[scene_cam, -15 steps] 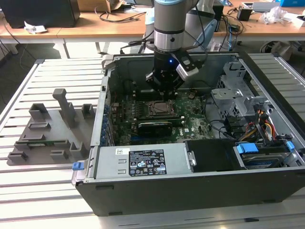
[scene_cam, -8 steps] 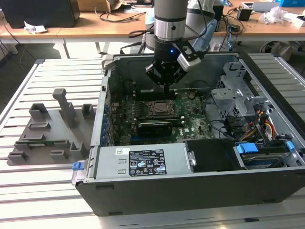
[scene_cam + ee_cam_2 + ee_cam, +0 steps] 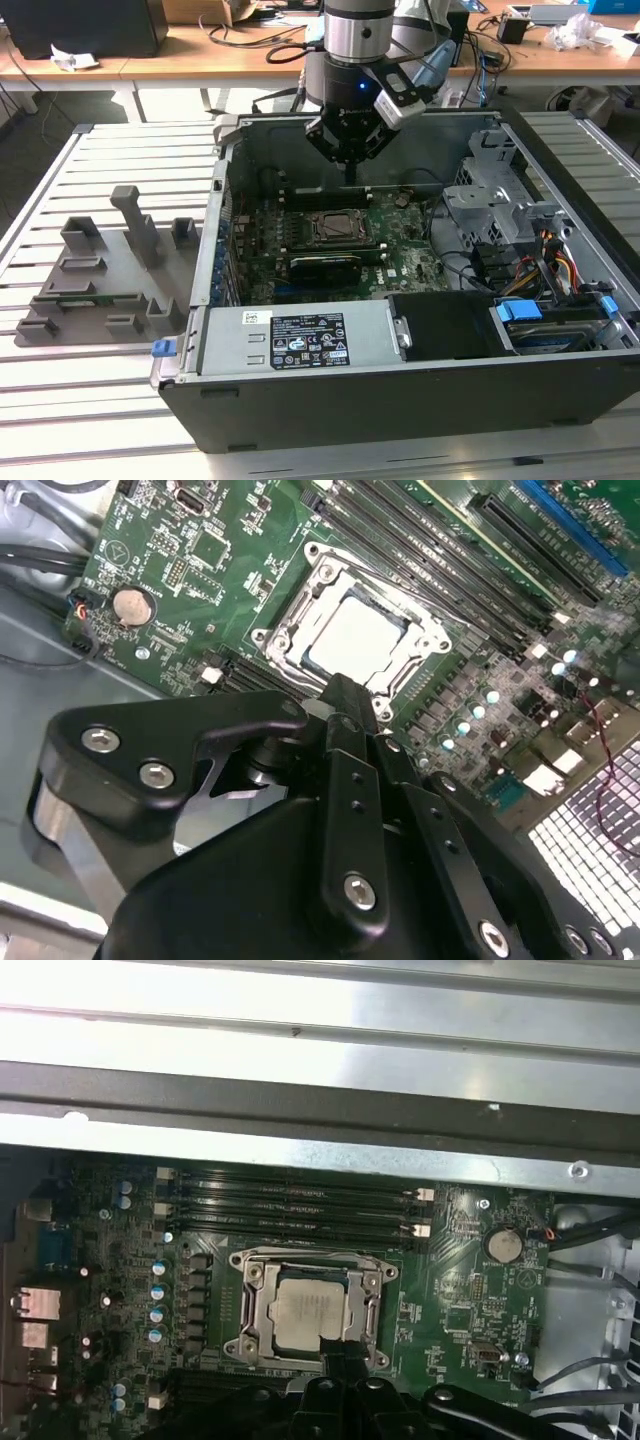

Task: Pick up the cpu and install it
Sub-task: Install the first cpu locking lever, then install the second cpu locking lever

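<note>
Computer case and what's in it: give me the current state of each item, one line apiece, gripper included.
computer case: side open, motherboard exposed.
cpu: lying flat in its socket, nothing holding it.
socket frame: surrounds the cpu on the board.
gripper: above the cpu's edge, fingers closed together, empty.
holder tray: on the slatted table at the exterior view's left, outside the case.
coin cell: seated in its holder.

In the first wrist view you see the cpu point(image 3: 309, 1314) lying flat inside its metal socket frame point(image 3: 255, 1305) on the green motherboard point(image 3: 450, 1260). The gripper point(image 3: 343, 1357) hangs just beside the socket's edge, its dark tip overlapping the frame (holding nothing). Black memory slots point(image 3: 290, 1205) run alongside the socket, a round coin battery point(image 3: 502, 1245) sits well apart, and the grey case wall point(image 3: 320, 1070) lies beyond.
</note>
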Available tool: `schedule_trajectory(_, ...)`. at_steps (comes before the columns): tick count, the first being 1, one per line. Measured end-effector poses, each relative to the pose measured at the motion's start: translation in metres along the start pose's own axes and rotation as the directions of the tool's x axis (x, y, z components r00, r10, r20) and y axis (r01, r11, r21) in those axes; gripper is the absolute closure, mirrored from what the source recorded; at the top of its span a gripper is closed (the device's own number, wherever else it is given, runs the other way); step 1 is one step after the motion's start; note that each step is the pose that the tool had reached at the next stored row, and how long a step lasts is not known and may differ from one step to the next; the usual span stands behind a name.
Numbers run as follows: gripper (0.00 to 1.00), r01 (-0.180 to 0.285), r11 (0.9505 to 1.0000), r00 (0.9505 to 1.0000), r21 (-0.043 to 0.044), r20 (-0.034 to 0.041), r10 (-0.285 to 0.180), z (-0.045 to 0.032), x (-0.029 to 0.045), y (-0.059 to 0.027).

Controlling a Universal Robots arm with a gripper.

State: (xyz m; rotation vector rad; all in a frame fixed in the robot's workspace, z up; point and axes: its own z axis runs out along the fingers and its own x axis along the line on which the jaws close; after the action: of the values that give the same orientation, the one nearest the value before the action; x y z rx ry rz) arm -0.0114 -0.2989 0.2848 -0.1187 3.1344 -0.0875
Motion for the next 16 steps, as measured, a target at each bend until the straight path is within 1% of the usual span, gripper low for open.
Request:
schedule_trajectory(1,0.89,0.0,1.0,1.0,0.0001,-0.0001,0.0,-0.0025,0.0,-0.0001)
schedule_trajectory(2,0.89,0.0,1.0,1.0,0.0,0.0,0.0,-0.0032,0.0,-0.0002)
schedule_trajectory(16,0.89,0.0,1.0,1.0,0.0,0.0,0.0,-0.0034,0.0,-0.0004)
